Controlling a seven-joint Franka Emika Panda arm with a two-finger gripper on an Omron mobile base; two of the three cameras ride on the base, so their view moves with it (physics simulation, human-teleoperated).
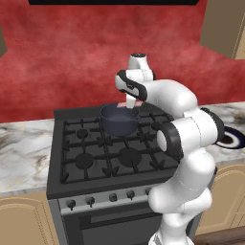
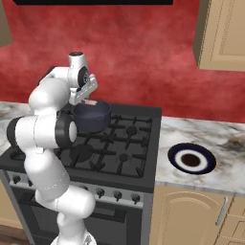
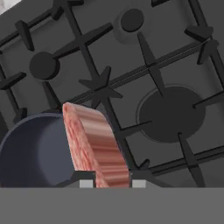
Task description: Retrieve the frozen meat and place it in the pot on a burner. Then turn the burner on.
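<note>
Meat (image 3: pixel 94 144) over pot (image 3: pixel 35 153) rim
Gripper (image 3: pixel 112 183) jaws pinch the meat; open grate (image 3: pixel 144 74) beside the pot.

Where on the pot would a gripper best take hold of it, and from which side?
Probably the pot's rim wall, from above: it stands upright and open on the stove grate, so one finger could go inside, one outside. The gripper already holds the meat.
</note>
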